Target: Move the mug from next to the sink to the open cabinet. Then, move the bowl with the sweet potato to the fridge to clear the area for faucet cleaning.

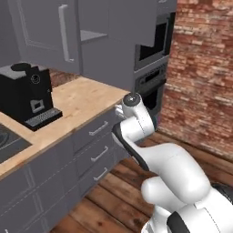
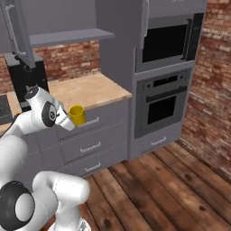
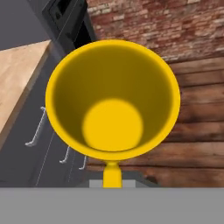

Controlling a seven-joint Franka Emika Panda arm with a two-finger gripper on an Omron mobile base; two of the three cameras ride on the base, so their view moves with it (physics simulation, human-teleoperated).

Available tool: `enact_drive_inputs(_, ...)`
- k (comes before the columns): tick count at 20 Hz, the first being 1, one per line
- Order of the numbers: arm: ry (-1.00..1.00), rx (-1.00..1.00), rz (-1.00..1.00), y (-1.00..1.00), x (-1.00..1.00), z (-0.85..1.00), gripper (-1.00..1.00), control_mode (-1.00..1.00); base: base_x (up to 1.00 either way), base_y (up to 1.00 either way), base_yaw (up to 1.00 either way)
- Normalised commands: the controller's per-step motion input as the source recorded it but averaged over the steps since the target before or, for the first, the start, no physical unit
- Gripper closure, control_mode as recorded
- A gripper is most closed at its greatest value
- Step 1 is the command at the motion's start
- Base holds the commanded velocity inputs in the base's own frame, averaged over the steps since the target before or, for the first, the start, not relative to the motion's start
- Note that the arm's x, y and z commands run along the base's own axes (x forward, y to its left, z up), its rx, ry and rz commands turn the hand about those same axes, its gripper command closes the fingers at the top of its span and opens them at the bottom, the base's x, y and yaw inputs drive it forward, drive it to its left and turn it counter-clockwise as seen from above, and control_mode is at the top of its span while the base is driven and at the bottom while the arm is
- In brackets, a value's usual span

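Yellow, 1 mug [image 2: 77,115] sits pinched in the fingers [image 2: 70,118], beside 3 drawers [image 2: 90,146].

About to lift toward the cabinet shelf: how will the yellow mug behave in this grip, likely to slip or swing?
The mug looks small, rigid and empty in the hand view, so it is probably light. The gripper appears shut on its handle side only, so the mug may pivot if moved fast. Its smooth glossy wall suggests it could slide on the shelf when released.
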Motion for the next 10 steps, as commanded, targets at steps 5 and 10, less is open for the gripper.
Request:
enact_drive_inputs(5, 0.0, 0.0, 0.0, 0.0, 0.0, 0.0, 1.0, 1.0, 1.0, -0.57, 0.1)
enact_drive_inputs(10, 0.0, 0.0, 0.0, 0.0, 0.0, 0.0, 1.0, 1.0, 1.0, -0.19, 0.53)
